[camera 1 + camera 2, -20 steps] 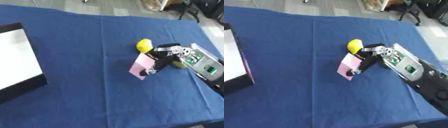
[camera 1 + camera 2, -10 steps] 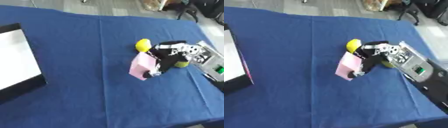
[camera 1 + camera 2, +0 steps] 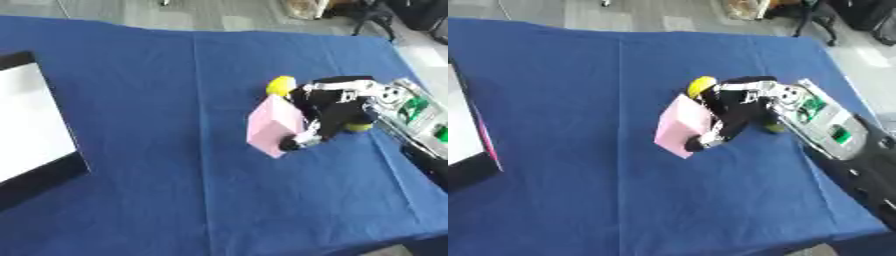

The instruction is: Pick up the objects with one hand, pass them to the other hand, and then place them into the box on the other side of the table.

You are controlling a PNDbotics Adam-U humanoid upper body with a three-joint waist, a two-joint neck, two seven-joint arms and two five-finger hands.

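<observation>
While gripping a pink block, the right hand had its fingers curled round it above the blue bench; yellow object lay behind.

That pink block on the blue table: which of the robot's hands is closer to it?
The right. The right hand has its fingers curled around the pink block, coming in from the block's right side. The left hand shows in neither view, so it is nowhere near.
</observation>
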